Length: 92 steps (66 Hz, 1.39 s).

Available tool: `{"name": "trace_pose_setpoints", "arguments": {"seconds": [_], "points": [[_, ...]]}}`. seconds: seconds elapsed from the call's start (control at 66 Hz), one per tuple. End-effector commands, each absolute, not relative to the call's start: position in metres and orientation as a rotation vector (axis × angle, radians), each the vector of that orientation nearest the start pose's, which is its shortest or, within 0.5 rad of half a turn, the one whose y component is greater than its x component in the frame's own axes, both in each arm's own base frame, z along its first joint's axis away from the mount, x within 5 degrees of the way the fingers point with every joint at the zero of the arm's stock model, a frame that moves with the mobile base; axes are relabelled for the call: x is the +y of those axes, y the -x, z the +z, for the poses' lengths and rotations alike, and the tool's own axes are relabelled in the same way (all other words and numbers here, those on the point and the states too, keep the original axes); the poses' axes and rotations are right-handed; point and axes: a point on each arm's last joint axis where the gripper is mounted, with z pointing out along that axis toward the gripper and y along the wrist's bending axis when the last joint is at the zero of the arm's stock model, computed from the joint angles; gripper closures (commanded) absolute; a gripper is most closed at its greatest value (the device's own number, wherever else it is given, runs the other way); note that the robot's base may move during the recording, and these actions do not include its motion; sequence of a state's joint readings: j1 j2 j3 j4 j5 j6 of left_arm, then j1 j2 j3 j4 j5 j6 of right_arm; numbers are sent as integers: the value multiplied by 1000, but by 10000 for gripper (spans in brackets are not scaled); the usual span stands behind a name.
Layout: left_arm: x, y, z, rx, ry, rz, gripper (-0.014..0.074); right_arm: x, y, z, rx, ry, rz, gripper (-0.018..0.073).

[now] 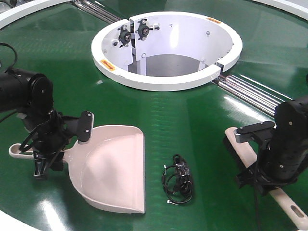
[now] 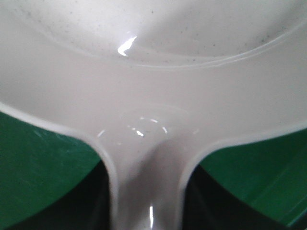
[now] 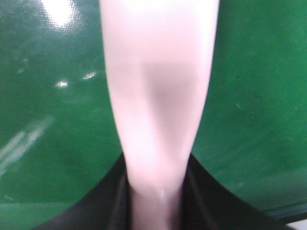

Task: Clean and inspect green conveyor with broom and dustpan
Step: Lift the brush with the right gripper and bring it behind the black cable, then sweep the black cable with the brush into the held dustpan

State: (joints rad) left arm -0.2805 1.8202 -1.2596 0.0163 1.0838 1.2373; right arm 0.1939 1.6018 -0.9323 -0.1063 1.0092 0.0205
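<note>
The beige-pink dustpan [image 1: 115, 168] lies on the green conveyor [image 1: 57, 53] at the front left, its lip facing right. My left gripper [image 1: 48, 156] is shut on the dustpan's handle; the pan [image 2: 153, 72] fills the left wrist view, dark fingers [image 2: 93, 201] flanking its neck. The beige broom [image 1: 245, 154] lies at the right, dark bristles toward the middle. My right gripper [image 1: 262, 175] is shut on the broom's handle, which shows in the right wrist view [image 3: 158, 96] between dark fingers [image 3: 117, 196]. A black tangled cord [image 1: 179, 180] lies on the belt between pan and broom.
A white ring-shaped opening [image 1: 166, 48] sits in the belt at the middle back, with black knobs inside. Metal rollers [image 1: 250, 94] run from the ring to the right, more at the back left [image 1: 98, 9]. The conveyor's white rim [image 1: 19, 221] curves along the front left.
</note>
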Motion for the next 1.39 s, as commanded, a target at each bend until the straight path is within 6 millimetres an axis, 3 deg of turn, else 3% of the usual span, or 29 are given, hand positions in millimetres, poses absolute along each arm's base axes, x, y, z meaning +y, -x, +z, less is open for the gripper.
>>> {"name": "trace_pose_setpoints", "arguments": {"seconds": [0.0,0.273,0.5,0.667,0.894,1.122,1.38], "points": [[-97,-329,223,2231,-2091,47,603,42,-263,220,3028,334,-151,567],[-97,-329,223,2231,-2091,47,603,39,-237,257,2975,248,-99,564],[-97,-329,223,2231,-2091,47,603,55,-219,268,3027,193,65,564],[-97,-329,223,2231,-2091,47,603,84,-214,260,3062,200,36,564],[-97,-328,223,2231,-2092,46,603,116,-213,232,3209,216,-7,564],[-97,-328,223,2231,-2092,46,603,146,-214,206,3300,219,126,564],[-97,-328,223,2231,-2092,46,603,185,-235,209,3294,309,240,564]]}}
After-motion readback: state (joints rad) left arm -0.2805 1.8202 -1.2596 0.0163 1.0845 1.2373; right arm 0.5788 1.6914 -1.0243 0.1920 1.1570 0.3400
